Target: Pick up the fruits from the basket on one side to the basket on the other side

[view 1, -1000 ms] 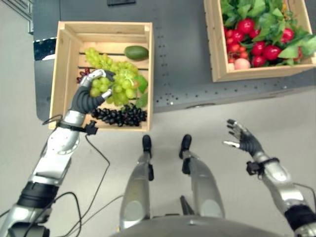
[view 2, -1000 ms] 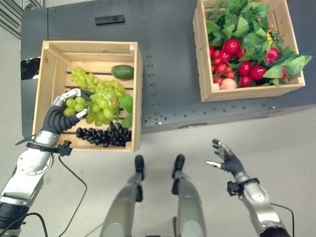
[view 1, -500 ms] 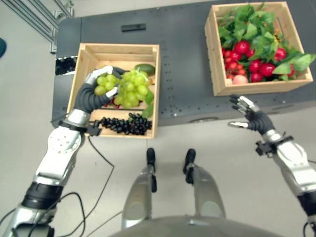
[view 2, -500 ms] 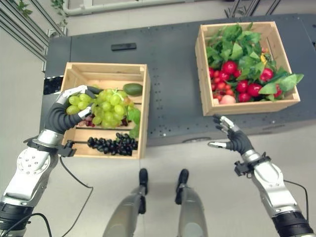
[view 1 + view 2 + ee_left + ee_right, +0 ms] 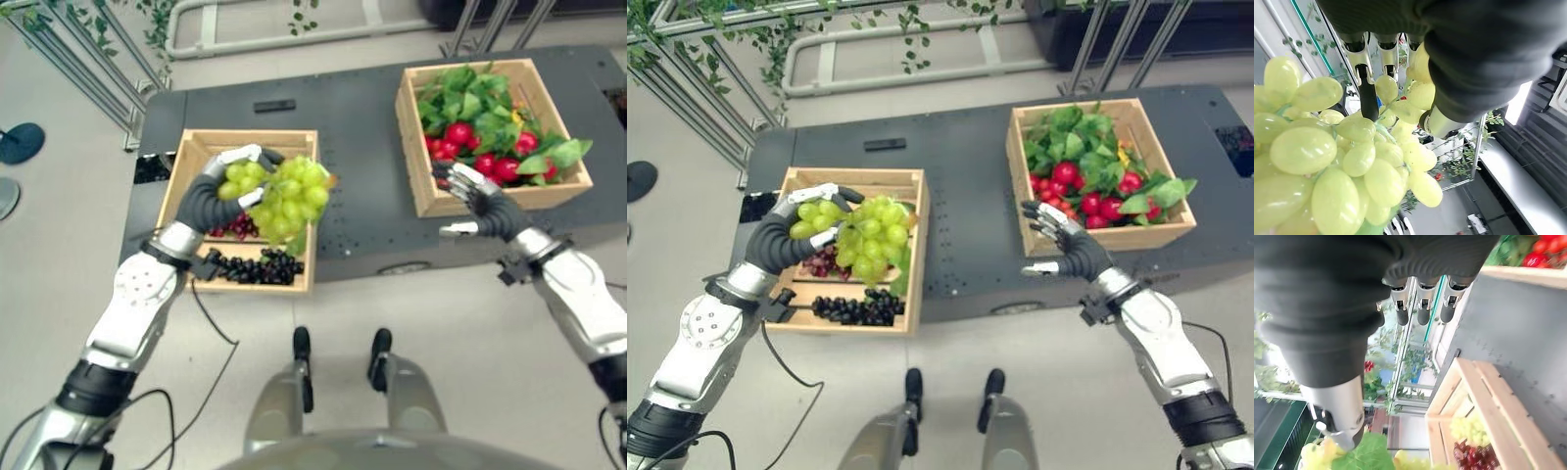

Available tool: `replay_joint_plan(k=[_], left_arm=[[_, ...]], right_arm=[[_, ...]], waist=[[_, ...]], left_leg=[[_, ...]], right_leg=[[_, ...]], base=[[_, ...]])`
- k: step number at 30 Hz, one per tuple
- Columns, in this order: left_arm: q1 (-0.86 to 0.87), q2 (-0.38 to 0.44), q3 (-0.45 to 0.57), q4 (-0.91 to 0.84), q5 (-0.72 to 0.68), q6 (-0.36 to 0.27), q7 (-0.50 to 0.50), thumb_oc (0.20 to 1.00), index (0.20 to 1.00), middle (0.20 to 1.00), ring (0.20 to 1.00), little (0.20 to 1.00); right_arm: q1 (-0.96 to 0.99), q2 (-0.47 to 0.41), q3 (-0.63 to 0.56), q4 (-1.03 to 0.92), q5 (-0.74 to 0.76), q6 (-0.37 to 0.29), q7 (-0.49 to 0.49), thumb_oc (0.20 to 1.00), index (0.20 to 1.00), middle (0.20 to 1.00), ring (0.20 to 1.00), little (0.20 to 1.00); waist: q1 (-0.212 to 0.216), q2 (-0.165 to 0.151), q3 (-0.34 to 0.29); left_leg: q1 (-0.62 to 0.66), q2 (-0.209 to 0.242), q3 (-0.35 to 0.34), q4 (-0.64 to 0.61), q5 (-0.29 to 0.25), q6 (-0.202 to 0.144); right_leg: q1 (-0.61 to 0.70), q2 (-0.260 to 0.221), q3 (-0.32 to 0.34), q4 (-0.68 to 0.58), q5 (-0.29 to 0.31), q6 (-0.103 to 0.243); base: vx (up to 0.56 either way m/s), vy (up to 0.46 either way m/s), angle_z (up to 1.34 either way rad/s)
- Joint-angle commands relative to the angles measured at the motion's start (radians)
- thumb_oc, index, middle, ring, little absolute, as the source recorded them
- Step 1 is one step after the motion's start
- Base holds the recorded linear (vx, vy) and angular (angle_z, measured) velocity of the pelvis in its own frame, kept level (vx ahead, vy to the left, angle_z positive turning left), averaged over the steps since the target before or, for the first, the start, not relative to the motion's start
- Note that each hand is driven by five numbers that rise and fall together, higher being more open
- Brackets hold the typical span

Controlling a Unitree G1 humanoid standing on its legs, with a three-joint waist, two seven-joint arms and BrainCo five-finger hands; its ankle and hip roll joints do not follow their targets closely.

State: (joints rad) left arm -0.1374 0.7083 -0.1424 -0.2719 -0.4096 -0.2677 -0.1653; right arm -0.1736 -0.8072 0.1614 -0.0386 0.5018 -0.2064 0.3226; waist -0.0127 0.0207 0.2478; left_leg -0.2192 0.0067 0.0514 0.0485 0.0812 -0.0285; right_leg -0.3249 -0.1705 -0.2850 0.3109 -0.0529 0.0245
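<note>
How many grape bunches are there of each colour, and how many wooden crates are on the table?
Green grape bunches: 2, one in the left crate, one held up by the left hand at
Dark black grape bunches: 1, lying in the left crate
Reddish-purple grape bunches: 1, partly hidden in the left crate
Wooden crates: 2, left and right
Total: 4 bunches, 2 crates

Partly hidden behind the held green grape bunch point(image 5: 286, 196): the left crate point(image 5: 186, 171)'s inside, with red grapes point(image 5: 235, 227) barely peeking out (count unclear). Screened by leaves point(image 5: 1073, 142) in the right crate point(image 5: 1176, 230): most red fruits point(image 5: 1105, 206). Cut by the frame edge in the left wrist view: the bunch itself.
</note>
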Motion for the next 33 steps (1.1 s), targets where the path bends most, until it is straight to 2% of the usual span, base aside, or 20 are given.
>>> replay_joint_plan(k=[1,5,13,17,21,33], left_arm=[[-0.084,0.007,-0.015,-0.079,-0.061,-0.05,-0.011,0.2,0.2,0.2,0.2,0.2],[-0.109,0.021,-0.05,-0.073,-0.081,-0.047,-0.026,0.2,0.2,0.2,0.2,0.2],[-0.126,0.03,-0.086,-0.089,-0.107,-0.037,-0.057,0.2,0.2,0.2,0.2,0.2],[-0.125,0.029,-0.088,-0.088,-0.104,-0.035,-0.06,0.2,0.2,0.2,0.2,0.2],[-0.118,0.012,-0.098,-0.088,-0.114,-0.029,-0.079,0.2,0.2,0.2,0.2,0.2],[-0.167,0.03,-0.127,-0.074,-0.134,-0.026,-0.107,0.2,0.2,0.2,0.2,0.2]], right_arm=[[-0.096,0.003,0.046,-0.058,0.067,-0.033,0.01,1.0,1.0,1.0,1.0,1.0],[-0.158,0.036,0.121,-0.061,0.132,-0.015,0.029,1.0,1.0,1.0,1.0,1.0],[-0.193,0.081,0.225,-0.075,0.172,0.025,0.079,1.0,1.0,1.0,1.0,1.0],[-0.179,0.103,0.247,-0.104,0.196,0.044,0.108,1.0,1.0,1.0,1.0,1.0],[-0.157,0.134,0.272,-0.137,0.294,0.077,0.166,1.0,1.0,1.0,1.0,1.0],[-0.09,0.236,0.32,-0.166,0.448,0.126,0.214,1.0,1.0,1.0,1.0,1.0]], waist=[[-0.015,-0.031,-0.059],[-0.015,-0.036,-0.095],[-0.018,-0.044,-0.151],[-0.021,-0.047,-0.169],[-0.019,-0.051,-0.195],[-0.025,-0.044,-0.228]], left_leg=[[0.082,-0.065,0.019,0.019,-0.153,0.05],[0.122,-0.063,0.025,-0.027,-0.132,0.043],[0.194,-0.053,0.04,-0.06,-0.131,0.034],[0.217,-0.05,0.039,-0.073,-0.13,0.029],[0.251,-0.048,0.043,-0.087,-0.132,0.026],[0.291,-0.043,0.045,-0.102,-0.132,0.019]], right_leg=[[0.073,0.044,-0.023,-0.101,0.018,0.07],[0.115,0.059,-0.029,-0.144,0.025,0.069],[0.198,0.076,-0.035,-0.199,0.026,0.067],[0.227,0.081,-0.039,-0.213,0.023,0.065],[0.269,0.088,-0.044,-0.242,0.02,0.065],[0.321,0.096,-0.049,-0.263,0.014,0.064]], base=[[0.0,0.0,0.0],[0.01,-0.009,0.0],[0.05,-0.021,0.0],[0.04,-0.022,0.03],[0.05,-0.026,0.01],[0.01,-0.004,0.0]])
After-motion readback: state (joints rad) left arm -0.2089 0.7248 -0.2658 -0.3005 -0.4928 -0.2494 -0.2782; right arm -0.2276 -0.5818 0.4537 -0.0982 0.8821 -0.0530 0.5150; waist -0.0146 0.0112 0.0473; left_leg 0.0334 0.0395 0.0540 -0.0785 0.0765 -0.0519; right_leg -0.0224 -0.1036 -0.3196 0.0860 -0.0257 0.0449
